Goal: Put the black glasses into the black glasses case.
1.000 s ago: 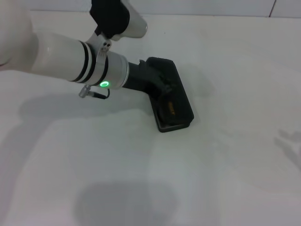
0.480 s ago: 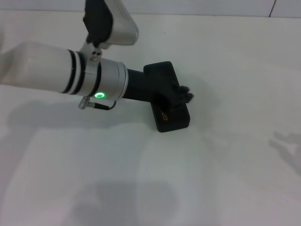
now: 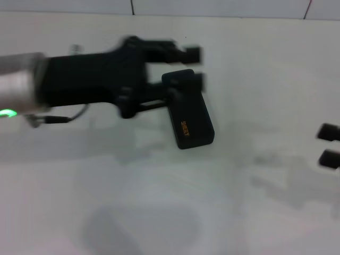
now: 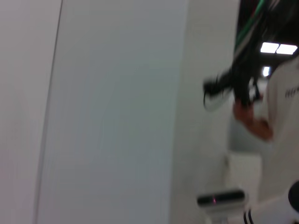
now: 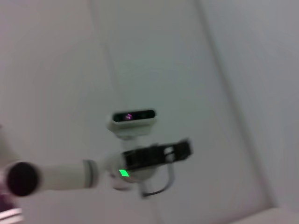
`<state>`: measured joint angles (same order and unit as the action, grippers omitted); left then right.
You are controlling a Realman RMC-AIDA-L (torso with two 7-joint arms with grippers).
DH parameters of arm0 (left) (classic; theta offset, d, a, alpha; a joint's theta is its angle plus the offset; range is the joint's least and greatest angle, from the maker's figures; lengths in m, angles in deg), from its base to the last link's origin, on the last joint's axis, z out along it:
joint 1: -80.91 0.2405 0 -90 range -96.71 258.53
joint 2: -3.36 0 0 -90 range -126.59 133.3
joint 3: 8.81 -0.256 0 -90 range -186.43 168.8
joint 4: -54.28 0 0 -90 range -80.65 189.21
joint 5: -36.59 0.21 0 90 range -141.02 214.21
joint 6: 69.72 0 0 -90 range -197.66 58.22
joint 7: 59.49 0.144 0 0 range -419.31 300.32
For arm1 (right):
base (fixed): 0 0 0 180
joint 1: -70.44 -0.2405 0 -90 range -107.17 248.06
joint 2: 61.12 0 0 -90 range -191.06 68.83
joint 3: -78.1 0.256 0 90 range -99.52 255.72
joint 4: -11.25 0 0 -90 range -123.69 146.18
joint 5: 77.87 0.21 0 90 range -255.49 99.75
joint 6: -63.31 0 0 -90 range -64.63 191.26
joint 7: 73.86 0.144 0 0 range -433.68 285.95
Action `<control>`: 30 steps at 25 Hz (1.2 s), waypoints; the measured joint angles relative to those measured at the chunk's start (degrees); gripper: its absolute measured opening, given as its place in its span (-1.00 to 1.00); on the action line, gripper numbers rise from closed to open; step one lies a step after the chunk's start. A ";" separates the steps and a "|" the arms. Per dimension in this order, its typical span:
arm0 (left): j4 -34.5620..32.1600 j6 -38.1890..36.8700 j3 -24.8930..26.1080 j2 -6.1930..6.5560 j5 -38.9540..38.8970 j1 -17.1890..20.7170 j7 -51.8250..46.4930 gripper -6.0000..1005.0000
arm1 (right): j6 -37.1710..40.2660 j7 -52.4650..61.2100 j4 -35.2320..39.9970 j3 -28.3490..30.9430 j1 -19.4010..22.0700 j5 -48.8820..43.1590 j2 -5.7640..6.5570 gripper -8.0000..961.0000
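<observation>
Case (image 3: 190,119): black, lid down, lying flat on white table (image 3: 159,202), a bit above centre of head view. Long axis runs approx 11-to-5 o'clock. Orange lettering on top, nr the 6 o'clock end.
Glasses: not visible in any view; can't tell where they are, case is closed.
L gripper (image 3: 195,66): comes in from 9 o'clock in head view, black body, blurred. Fingers (image 3: 192,53) apart, pointing to 3 o'clock, nothing between them. Lower finger sits over the case's 12 o'clock end; well above case, not touching it. Upper finger is off the case, over bare table.
L arm: silver-white sleeve w/ green light (image 3: 6,113) at the 9 o'clock edge of head view; thin cable hangs under it.
R gripper (image 3: 329,144): only two dark fingertips show at the 3 o'clock edge of head view, one above the other, gap between them, holding nothing. Well apart from case.
L wrist view: mostly pale wall; dark blurred shapes & ceiling lights on one side; no case, no own fingers seen.
R wrist view: shows the L arm farther off, w/ its wrist camera (image 5: 132,122), green light and black gripper (image 5: 182,148), against a pale surface.
</observation>
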<state>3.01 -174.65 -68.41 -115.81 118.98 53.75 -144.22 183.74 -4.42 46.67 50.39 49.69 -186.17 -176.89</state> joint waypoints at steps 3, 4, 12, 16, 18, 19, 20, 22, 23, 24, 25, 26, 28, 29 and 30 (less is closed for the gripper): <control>8.38 -5.75 5.79 1.83 -1.06 1.65 10.77 -0.17 | 0.22 0.22 -2.09 -4.40 -2.41 0.99 -0.22 -0.20; 9.41 -6.09 5.91 2.38 -0.71 1.98 11.43 -0.10 | 0.22 0.24 -2.55 -5.24 -2.94 1.64 -0.25 -0.12; 13.01 -10.08 6.04 4.18 4.62 5.34 17.15 0.42 | -0.31 0.62 -2.92 -13.52 -5.22 9.30 -0.42 0.38; 13.07 -10.12 6.11 3.97 5.73 5.78 18.00 0.42 | -2.13 3.27 -2.77 -13.93 -6.43 9.43 -0.36 0.64; 13.18 -10.08 6.14 3.84 5.81 5.96 19.04 0.42 | -3.31 4.90 -2.60 -14.77 -7.19 9.14 -0.23 0.78; 13.24 -10.08 6.14 3.81 5.84 5.98 19.35 0.42 | -3.76 5.45 -2.35 -15.64 -7.48 9.07 -0.20 0.85; 13.30 -10.07 6.15 3.81 5.85 5.97 19.54 0.41 | -4.15 5.81 -1.65 -16.86 -7.52 9.09 -0.20 0.85; 13.35 -10.07 6.17 3.81 5.92 5.97 19.41 0.41 | -4.78 6.28 -0.28 -18.75 -7.31 9.23 -0.29 0.85; 13.37 -10.07 6.17 3.81 6.01 5.98 19.34 0.41 | -5.13 6.48 0.28 -19.42 -7.18 9.35 -0.36 0.85; 13.38 -10.07 6.17 3.77 6.20 5.99 19.33 0.41 | -5.37 6.57 0.64 -19.91 -7.09 9.46 -0.41 0.85; 13.39 -10.07 6.19 3.72 6.42 6.01 19.32 0.41 | -5.54 6.71 0.78 -20.20 -7.05 9.60 -0.43 0.85; 13.40 -10.07 6.19 3.64 6.64 6.02 19.35 0.41 | -5.59 7.04 0.80 -20.39 -7.08 9.74 -0.43 0.85; 13.46 -10.04 6.20 3.50 7.02 6.02 19.49 0.41 | -5.68 7.54 0.83 -20.88 -7.32 9.95 -0.36 0.85; 13.49 -9.99 6.22 3.42 7.13 6.03 19.56 0.41 | -5.79 7.73 0.94 -21.24 -7.46 9.99 -0.30 0.85; 13.51 -9.97 6.26 3.38 7.14 6.00 19.56 0.41 | -5.92 7.82 1.09 -21.55 -7.54 10.01 -0.26 0.85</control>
<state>16.52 -184.62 -62.15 -112.43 126.12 59.74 -124.65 177.82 3.40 47.76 28.84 42.15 -176.16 -177.15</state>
